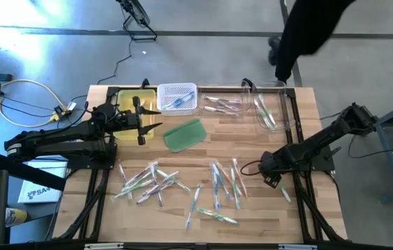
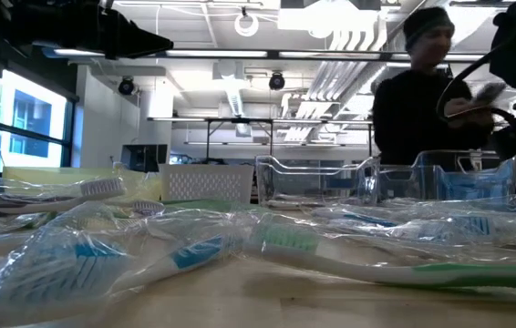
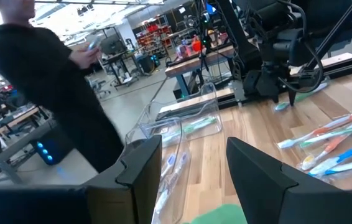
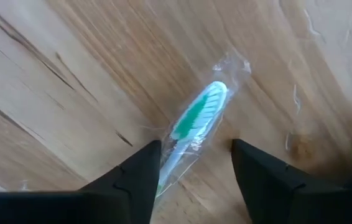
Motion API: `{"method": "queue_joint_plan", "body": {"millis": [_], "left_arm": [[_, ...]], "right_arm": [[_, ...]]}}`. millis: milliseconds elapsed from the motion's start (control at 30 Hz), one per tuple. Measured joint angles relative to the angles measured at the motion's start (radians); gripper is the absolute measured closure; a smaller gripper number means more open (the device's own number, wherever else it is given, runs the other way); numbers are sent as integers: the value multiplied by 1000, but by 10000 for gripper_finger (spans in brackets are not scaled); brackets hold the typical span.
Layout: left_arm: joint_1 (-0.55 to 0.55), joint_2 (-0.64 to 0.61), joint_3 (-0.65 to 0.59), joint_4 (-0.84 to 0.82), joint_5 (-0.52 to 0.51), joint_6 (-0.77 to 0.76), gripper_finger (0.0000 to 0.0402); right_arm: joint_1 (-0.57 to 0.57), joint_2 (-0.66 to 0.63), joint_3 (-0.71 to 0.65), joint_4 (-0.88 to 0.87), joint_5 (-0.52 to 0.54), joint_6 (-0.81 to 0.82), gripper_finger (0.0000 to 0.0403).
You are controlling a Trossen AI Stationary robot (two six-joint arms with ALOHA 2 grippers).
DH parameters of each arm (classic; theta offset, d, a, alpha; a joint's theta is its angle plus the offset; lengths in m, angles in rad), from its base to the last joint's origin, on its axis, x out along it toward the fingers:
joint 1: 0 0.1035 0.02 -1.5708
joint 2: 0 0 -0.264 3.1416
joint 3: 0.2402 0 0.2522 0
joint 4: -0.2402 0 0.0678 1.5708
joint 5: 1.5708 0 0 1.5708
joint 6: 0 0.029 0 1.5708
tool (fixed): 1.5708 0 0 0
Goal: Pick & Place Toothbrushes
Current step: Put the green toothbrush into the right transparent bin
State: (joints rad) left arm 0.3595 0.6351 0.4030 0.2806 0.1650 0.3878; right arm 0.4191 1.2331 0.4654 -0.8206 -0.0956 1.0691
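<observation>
Right wrist view: wrapped green-bristled toothbrush point(image 4: 191, 121).

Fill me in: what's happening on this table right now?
A two-arm robot is sorting toothbrushes scattered on a wooden table. The right pincer is down at the table with its fingers open on either side of one wrapped green toothbrush, not yet gripping it. The left pincer hovers open and empty by the yellow bin. Some brushes already lie in the clear trays. A person stands behind the table.

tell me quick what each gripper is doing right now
left gripper: open, holding nothing, above the yellow bin.
right gripper: open, straddling a wrapped green toothbrush on the table, not gripping.
</observation>
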Motion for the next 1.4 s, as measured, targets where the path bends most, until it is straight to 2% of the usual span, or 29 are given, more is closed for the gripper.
{"method": "queue_joint_plan", "body": {"millis": [467, 867, 1067, 1400], "left_arm": [[0, 0, 0, 0, -3, 0, 226], [0, 0, 0, -22, -3, 0, 226], [0, 0, 0, -22, -3, 0, 226], [0, 0, 0, -22, -2, 0, 226]], "right_arm": [[0, 2, -2, 5, 1, -15, 388], [-6, -73, 49, 64, -13, -33, 397], [-36, -129, 126, 79, 90, -78, 398], [-156, -171, 314, 29, 263, -307, 398]]}}
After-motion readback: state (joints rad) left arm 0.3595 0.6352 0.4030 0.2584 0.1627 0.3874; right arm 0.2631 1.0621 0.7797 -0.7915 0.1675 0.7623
